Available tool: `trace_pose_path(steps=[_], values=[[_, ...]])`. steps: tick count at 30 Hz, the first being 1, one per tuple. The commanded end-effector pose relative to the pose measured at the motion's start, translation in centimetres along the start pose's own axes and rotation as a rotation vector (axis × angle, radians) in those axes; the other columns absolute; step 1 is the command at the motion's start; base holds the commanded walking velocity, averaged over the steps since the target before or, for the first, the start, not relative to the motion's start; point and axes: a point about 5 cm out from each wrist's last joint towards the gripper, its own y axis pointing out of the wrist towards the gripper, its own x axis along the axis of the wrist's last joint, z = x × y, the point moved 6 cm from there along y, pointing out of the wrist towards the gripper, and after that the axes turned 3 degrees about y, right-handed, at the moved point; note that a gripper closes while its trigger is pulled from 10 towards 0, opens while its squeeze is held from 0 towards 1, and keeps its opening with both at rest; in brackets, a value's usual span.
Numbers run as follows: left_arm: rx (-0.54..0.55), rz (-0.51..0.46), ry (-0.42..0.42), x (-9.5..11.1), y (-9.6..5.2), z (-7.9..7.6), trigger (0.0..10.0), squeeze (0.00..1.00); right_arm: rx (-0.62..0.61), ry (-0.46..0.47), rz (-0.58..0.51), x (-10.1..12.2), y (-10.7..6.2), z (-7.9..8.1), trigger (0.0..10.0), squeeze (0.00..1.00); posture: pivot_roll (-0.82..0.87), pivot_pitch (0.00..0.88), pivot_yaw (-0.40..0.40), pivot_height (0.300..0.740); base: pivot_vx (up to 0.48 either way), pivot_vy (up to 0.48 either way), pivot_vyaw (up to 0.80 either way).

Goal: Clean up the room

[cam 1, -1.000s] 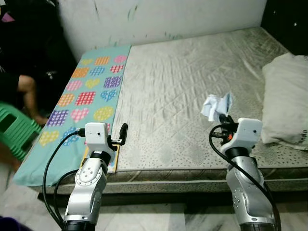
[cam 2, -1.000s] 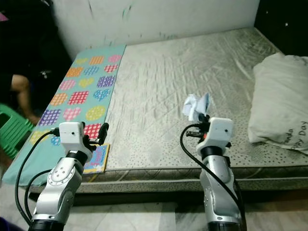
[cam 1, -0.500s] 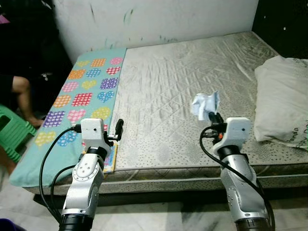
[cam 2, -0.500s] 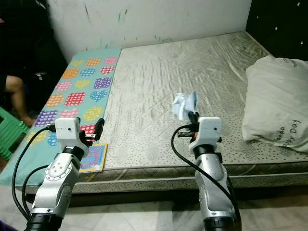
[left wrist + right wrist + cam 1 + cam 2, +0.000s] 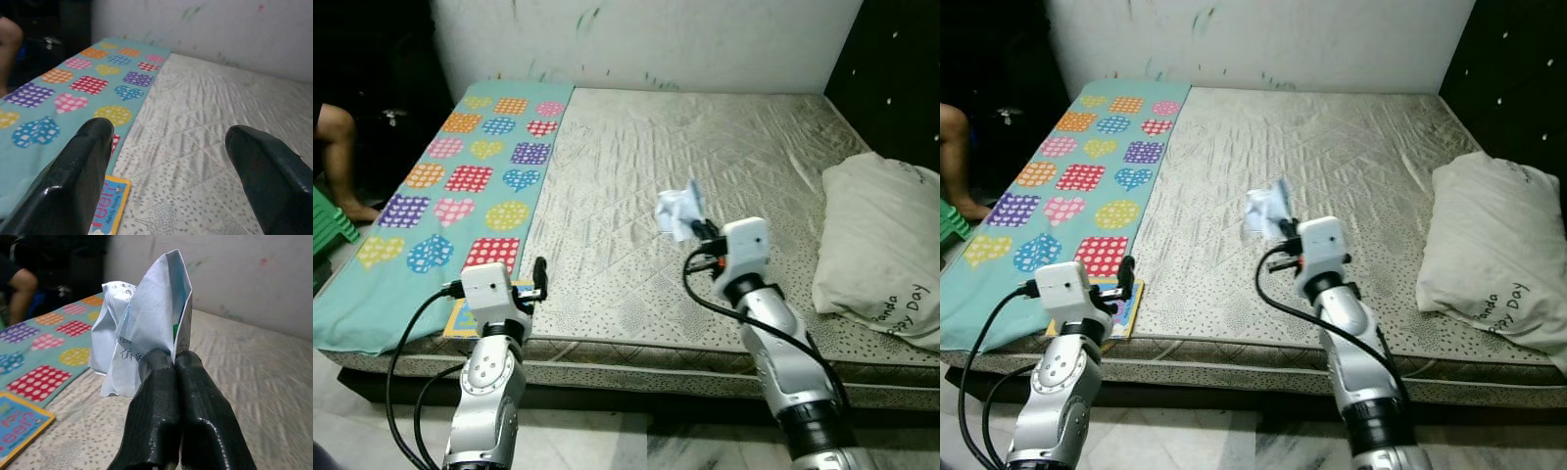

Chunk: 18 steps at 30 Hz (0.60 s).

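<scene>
Turquoise heart-patterned cloth [image 5: 431,211] and a small book [image 5: 462,318] are left lying on the bed [image 5: 705,157] beside the spread-fingered left hand [image 5: 166,161], while crumpled white paper [image 5: 677,209], creased and written on, is held clamped above the mattress by the right hand [image 5: 703,233], not yet binned.

Crumpled white paper [image 5: 677,211] (handwriting on it) pinched upright above the mattress [image 5: 636,176].
</scene>
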Motion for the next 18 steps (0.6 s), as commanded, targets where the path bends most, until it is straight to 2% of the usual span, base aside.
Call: trace_pose_path(steps=[1,5,9,11,15,18], values=[[0.024,-0.025,0.011,0.6,0.0,0.6,10.0,0.0,0.038,-0.019,-0.016,0.4,0.6,0.9,10.0,0.0,-0.06,0.0,-0.071,0.74,0.0,0.0,0.0],[0.06,-0.033,0.018,1.0,-0.1,1.6,10.0,0.0,0.087,-0.026,-0.033,0.8,1.2,2.4,10.0,0.0,-0.05,0.0,-0.073,0.74,0.0,0.0,0.0],[0.07,-0.034,0.018,0.9,-0.2,2.0,10.0,0.0,0.09,-0.026,-0.036,0.6,1.2,2.6,10.0,0.0,-0.05,0.0,-0.07,0.74,0.0,0.0,0.0],[0.074,-0.03,0.018,0.7,-0.4,2.2,10.0,0.0,0.074,-0.015,-0.021,0.2,0.9,2.3,10.0,0.0,-0.05,0.0,-0.068,0.74,0.0,0.0,0.0],[0.07,-0.011,0.017,0.2,-0.9,2.0,10.0,0.0,0.027,0.066,0.004,-0.8,-0.2,1.1,10.0,0.0,-0.05,0.0,-0.056,0.74,0.0,0.0,0.0],[0.064,0.001,0.019,-0.1,-1.0,2.0,10.0,0.0,0.001,0.073,0.009,-1.3,-0.6,0.6,10.0,0.0,-0.06,0.0,-0.051,0.74,0.0,0.0,0.0]])
